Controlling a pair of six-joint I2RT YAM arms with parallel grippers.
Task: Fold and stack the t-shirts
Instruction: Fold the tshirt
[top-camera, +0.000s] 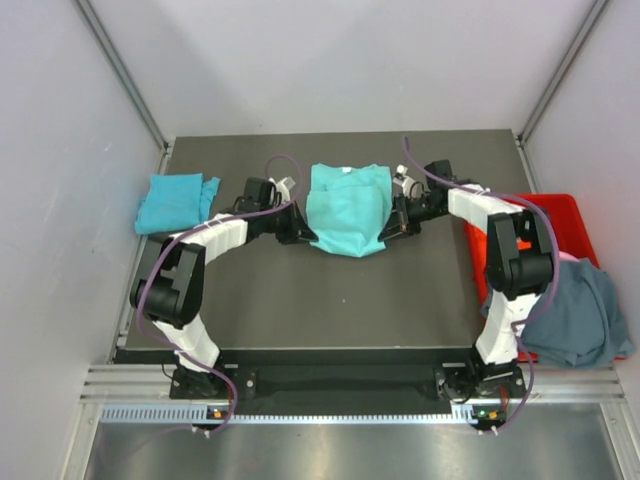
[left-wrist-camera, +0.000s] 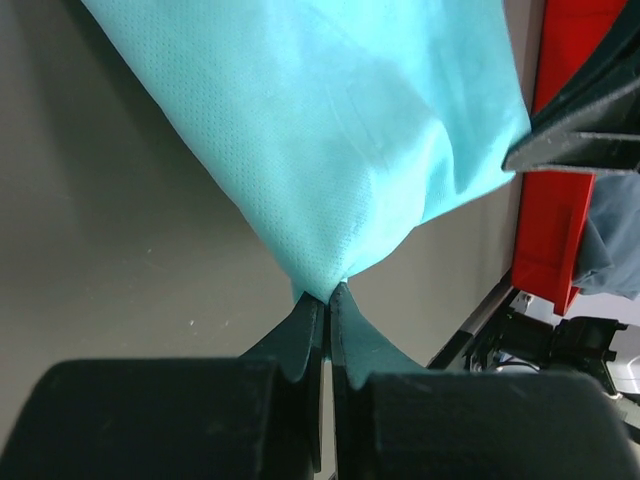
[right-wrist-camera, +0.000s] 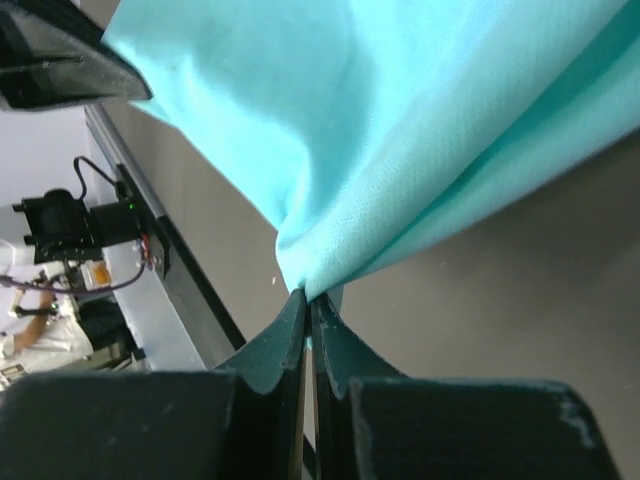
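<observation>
Top external view, entry one: mint-teal t-shirt (top-camera: 347, 210), narrowed as if its sides are already turned in, lying at the far middle of the table (top-camera: 330, 300) with the collar away from you. Left gripper (left-wrist-camera: 328, 298): fingers pinched tight on the shirt's near left corner, cloth bunched into the tips. Right gripper (right-wrist-camera: 308, 297): likewise clamped on the near right corner. Both corners appear raised off the surface, though the wrist views are too close to say by how much. Handling note, by judgement: the step is folding the near hem up toward the collar. Carry both corners forward level and at one pace, hold the hem taut between them, and lay it square before you release. Entry two: cyan-blue t-shirt (top-camera: 175, 203), folded, at the far left edge, well apart from the work and probably the base of the stack. Entry three: slate grey-blue t-shirt (top-camera: 580, 310), unfolded, draped over the red crate (top-camera: 560, 215) beside your right arm. Only the shirt itself lies between the grippers and the collar.
</observation>
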